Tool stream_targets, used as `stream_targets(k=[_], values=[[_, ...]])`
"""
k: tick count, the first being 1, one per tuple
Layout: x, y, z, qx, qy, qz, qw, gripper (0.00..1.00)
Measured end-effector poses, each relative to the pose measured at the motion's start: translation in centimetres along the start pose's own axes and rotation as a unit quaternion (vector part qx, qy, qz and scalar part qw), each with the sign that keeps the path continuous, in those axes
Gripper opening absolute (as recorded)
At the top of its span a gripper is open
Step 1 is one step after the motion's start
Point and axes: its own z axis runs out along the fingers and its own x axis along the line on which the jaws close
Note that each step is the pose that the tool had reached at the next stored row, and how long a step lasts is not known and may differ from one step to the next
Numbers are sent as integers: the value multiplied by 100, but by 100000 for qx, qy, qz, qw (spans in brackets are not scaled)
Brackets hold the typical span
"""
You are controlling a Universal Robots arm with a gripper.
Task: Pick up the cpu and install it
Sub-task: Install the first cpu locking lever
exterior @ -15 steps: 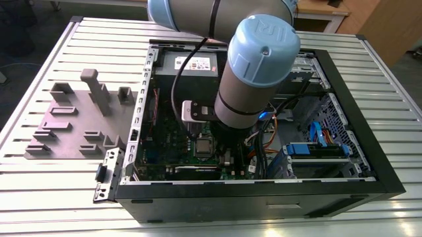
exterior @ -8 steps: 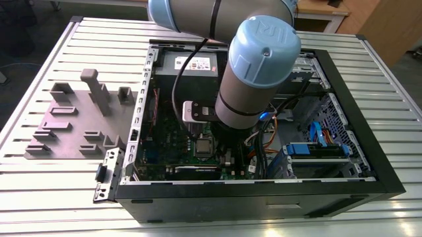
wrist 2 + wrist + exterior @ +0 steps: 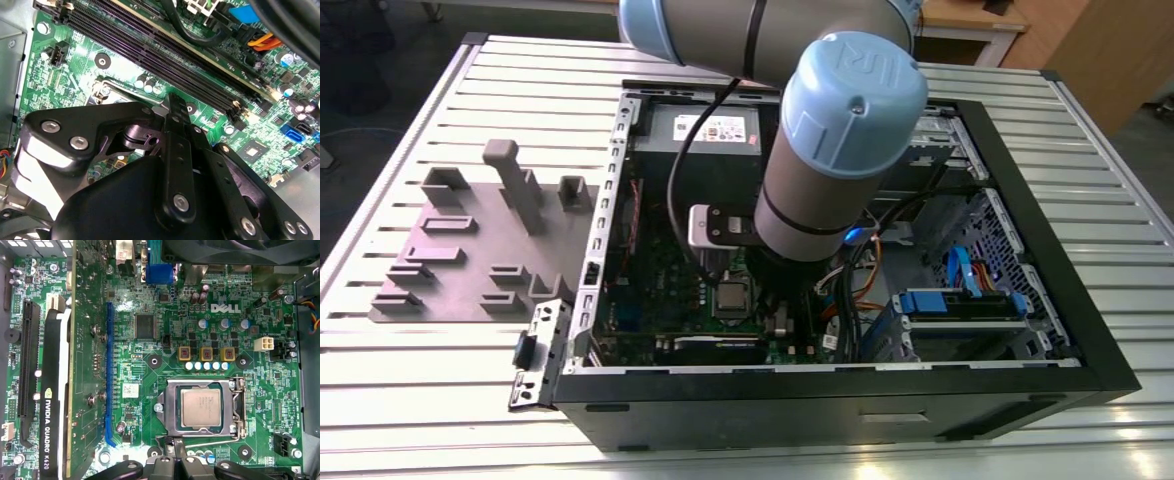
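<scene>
Task stage: late, by my reading. The cpu (image 3: 201, 408) lies flat inside its socket on the motherboard (image 3: 150, 345), silver top up, edges square to the socket frame (image 3: 200, 385).
Done: chip looks placed in the socket; nothing is carried by the hand.
Left: the frame around the chip appears folded down over it, and a thin wire lever (image 3: 215, 441) runs along one side, but I cannot tell whether latching is done. This is a judgement; I cannot confirm full seating.
Hand: the hand (image 3: 177, 460) sits just beside the socket's edge, above the board, near the chip but not touching it. In the second wrist view its black linkage (image 3: 175, 165) blocks the tips, so I cannot tell whether they are apart or together.
First wrist view: looks straight down on the socket, chip, blue expansion slot (image 3: 108, 375) and graphics card (image 3: 55, 390).
Second wrist view: gives the long black memory slots (image 3: 165, 55) and cabling, which the first wrist view lacks; the chip is hidden behind the hand.
Exterior view: the arm (image 3: 834, 150) reaches down into the open computer case (image 3: 854, 400) lying on the slatted tabletop (image 3: 440, 400); a grey fixture tray (image 3: 454, 270) sits on the exterior view's left, well apart from the case.
</scene>
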Motion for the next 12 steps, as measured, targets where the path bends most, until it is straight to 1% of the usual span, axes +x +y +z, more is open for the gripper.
stream_targets(k=[7,9,12], values=[[-1,1,0,3,-16,1,100000,11],[-1,2,-11,0,-22,4,100000,11],[-3,5,-49,2,-14,6,100000,11]])
